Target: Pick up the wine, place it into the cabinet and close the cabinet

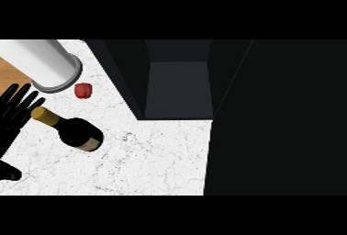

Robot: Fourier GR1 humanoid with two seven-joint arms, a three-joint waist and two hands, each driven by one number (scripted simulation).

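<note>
With your left hand (13,117) spread open and empty beside the wine (76,132), curl round its neck before lifting.

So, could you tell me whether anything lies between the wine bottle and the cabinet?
Nothing visible does: only open counter separates the wine bottle from the cabinet opening. The small red object sits off that path.

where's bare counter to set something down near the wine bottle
Free: the counter right of the bottle, below the open cabinet and left of the dark panel. Crowded: upper left, where white cylinder, small red object, bottle and left hand cluster.
</note>
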